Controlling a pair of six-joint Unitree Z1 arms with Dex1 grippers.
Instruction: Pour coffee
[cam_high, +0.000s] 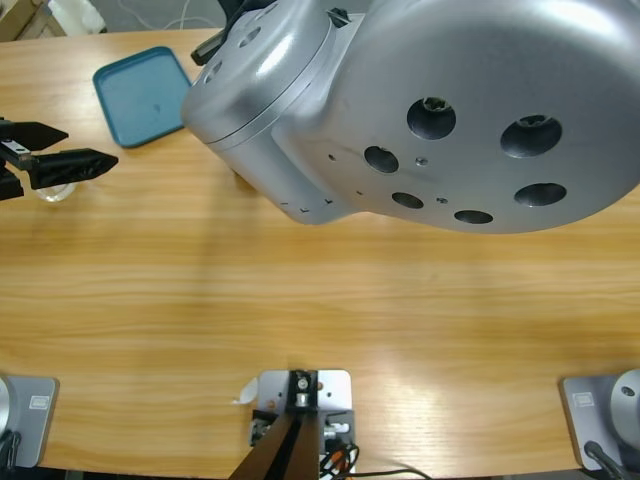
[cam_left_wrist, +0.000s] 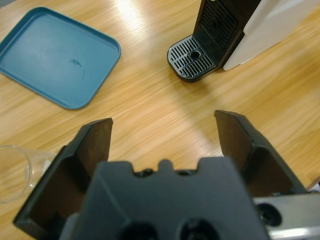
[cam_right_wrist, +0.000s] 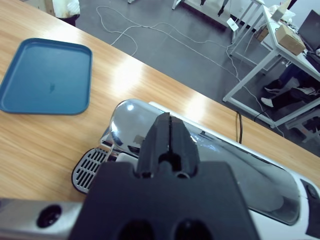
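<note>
Your widest free room is the bare wooden table (cam_high: 330, 300) across the middle and near side in the high view; nothing stands there. At the far left the teal tray (cam_high: 142, 95) lies flat and low. Just beside your left gripper (cam_left_wrist: 162, 122), on its left, stands a clear glass (cam_left_wrist: 15, 172), close to the jaw. Ahead of that gripper, past a strip of open wood, the coffee machine (cam_left_wrist: 225, 30) with its black drip grille (cam_left_wrist: 192, 61) blocks the way. A large silver elbow (cam_high: 440, 110) hides the table's far middle from you.

Overhead, elbow-blocked; wrists sharing tray (cam_left_wrist: 59, 55), perhaps machine (cam_right_wrist: 210, 155)
</note>
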